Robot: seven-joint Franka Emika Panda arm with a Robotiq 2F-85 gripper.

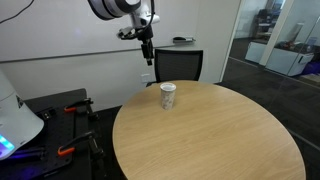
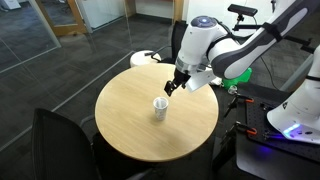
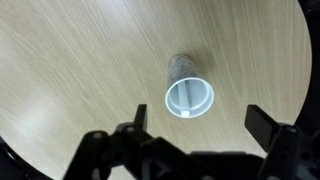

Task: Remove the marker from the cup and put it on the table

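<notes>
The pale cup (image 1: 167,95) stands upright on the round wood-grain table (image 1: 215,140), away from its edge; both show in both exterior views, cup (image 2: 159,107), table (image 2: 125,125). In the wrist view I look straight down into the cup (image 3: 189,97). The marker (image 3: 185,108) stands inside it, leaning on the wall, seen along its length. My gripper (image 3: 200,120) is open and empty. It hangs above the cup and a little to one side (image 1: 146,55), not touching it (image 2: 172,88).
A black chair (image 1: 180,65) stands behind the table. Another dark chair (image 2: 60,140) is at the near side. A black stand with red-handled tools (image 1: 70,108) is beside the table. A white robot base (image 2: 290,110) stands close by.
</notes>
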